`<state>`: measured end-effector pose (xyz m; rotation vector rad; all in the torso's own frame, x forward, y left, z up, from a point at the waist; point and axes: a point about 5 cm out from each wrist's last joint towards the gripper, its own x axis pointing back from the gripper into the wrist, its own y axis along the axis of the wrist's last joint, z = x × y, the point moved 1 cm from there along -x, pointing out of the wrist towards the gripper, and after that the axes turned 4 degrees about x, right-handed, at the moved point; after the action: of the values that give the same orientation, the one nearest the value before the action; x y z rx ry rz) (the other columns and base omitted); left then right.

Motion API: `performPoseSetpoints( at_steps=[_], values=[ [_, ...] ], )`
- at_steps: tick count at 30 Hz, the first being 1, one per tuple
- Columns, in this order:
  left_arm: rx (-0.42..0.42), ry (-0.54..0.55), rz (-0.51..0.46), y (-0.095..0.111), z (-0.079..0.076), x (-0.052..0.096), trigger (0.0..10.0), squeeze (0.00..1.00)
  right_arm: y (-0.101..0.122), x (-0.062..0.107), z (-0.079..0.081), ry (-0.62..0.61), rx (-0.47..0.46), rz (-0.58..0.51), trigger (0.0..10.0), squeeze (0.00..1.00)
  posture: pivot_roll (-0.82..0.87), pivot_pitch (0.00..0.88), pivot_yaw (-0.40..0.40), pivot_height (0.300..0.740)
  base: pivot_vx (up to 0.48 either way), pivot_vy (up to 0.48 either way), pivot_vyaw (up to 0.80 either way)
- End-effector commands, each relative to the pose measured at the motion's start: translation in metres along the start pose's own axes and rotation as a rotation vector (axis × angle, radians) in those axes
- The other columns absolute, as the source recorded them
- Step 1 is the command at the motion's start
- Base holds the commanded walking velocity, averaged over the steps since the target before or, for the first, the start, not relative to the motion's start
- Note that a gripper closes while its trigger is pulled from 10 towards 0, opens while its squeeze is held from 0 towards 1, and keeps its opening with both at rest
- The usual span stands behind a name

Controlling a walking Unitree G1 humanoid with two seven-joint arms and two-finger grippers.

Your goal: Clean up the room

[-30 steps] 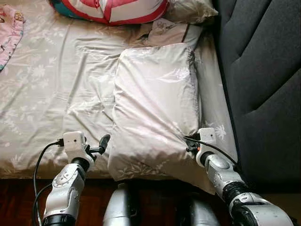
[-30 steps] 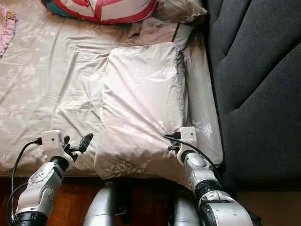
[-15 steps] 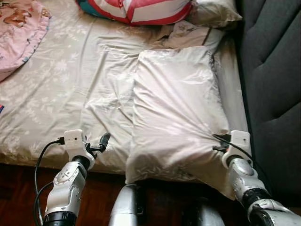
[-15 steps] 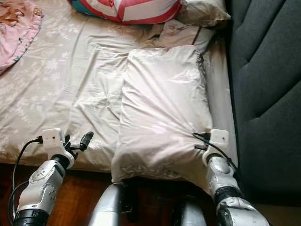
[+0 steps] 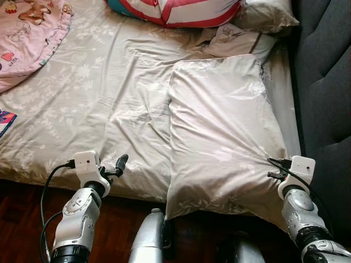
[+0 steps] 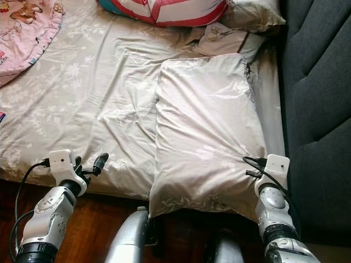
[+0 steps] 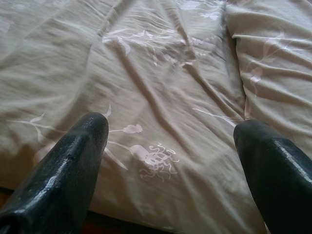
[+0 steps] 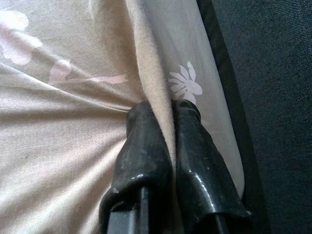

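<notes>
Nearest, at the bed's foot edge: left gripper (image 5: 118, 164) hovers over the floral sheet (image 5: 98, 104), fingers (image 7: 68, 170) spread wide, holding nothing and not touching the cloth.
Right gripper: right gripper (image 8: 163, 117) is clamped tight on a fold at the right side edge of the pillow (image 5: 225, 131), next to the dark upholstered headboard (image 5: 329, 71); the pinch gathers creases toward that edge.
Likely reason for the hold: an edge grip lets the arm drag or lift the pillow to straighten the bed, which I judge to be the step in hand.
Pillow: lies flat along the headboard side, its near end overhanging the mattress edge.
Farther up: a red-and-white cushion (image 5: 175, 10) and a second pillow (image 5: 266, 16).
Far left corner: a pink blanket (image 5: 27, 38) rests on the sheet.
</notes>
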<state>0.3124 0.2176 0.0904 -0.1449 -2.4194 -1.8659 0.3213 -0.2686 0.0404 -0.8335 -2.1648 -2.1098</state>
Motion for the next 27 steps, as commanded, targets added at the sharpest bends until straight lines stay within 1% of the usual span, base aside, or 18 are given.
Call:
performPoseSetpoints(
  at_steps=[1, 16, 17, 18, 20, 25, 27],
  values=[
    [0.000, 0.029, 0.028, -0.007, 0.009, 0.005, 10.0, 0.00, -0.015, 0.004, -0.032, -0.130, -0.027, 0.053, 0.0, 0.00, -0.02, 0.283, 0.054, 0.668, 0.000, 0.000, 0.00],
    [0.000, 0.029, 0.028, -0.007, 0.009, 0.005, 10.0, 0.00, -0.015, 0.004, -0.032, -0.130, -0.027, 0.053, 0.0, 0.00, -0.02, 0.283, 0.054, 0.668, 0.000, 0.000, 0.00],
    [-0.001, 0.030, 0.027, -0.007, 0.009, 0.004, 10.0, 0.00, -0.015, 0.005, -0.039, -0.165, -0.026, 0.039, 0.0, 0.00, -0.02, 0.283, 0.054, 0.668, 0.000, 0.000, 0.00],
    [-0.005, 0.034, 0.027, -0.008, 0.010, 0.003, 10.0, 0.00, -0.015, 0.015, -0.037, -0.161, -0.090, -0.046, 0.0, 0.00, -0.04, 0.268, 0.055, 0.668, 0.000, 0.000, 0.00],
    [-0.013, 0.039, 0.028, -0.009, 0.012, 0.001, 10.0, 0.00, -0.014, 0.033, -0.034, -0.138, -0.214, -0.152, 0.0, 0.00, -0.04, 0.268, 0.054, 0.668, 0.000, 0.000, 0.00],
    [-0.015, 0.037, 0.032, -0.011, 0.012, 0.002, 10.0, 0.00, -0.014, 0.031, -0.032, -0.130, -0.232, -0.148, 0.0, 0.00, -0.04, 0.267, 0.054, 0.668, 0.000, 0.000, 0.00],
    [-0.016, 0.036, 0.035, -0.012, 0.011, 0.003, 10.0, 0.00, -0.007, 0.029, -0.042, -0.181, -0.227, -0.174, 0.0, 0.00, -0.04, 0.268, 0.054, 0.668, 0.000, 0.000, 0.00]
  ],
)
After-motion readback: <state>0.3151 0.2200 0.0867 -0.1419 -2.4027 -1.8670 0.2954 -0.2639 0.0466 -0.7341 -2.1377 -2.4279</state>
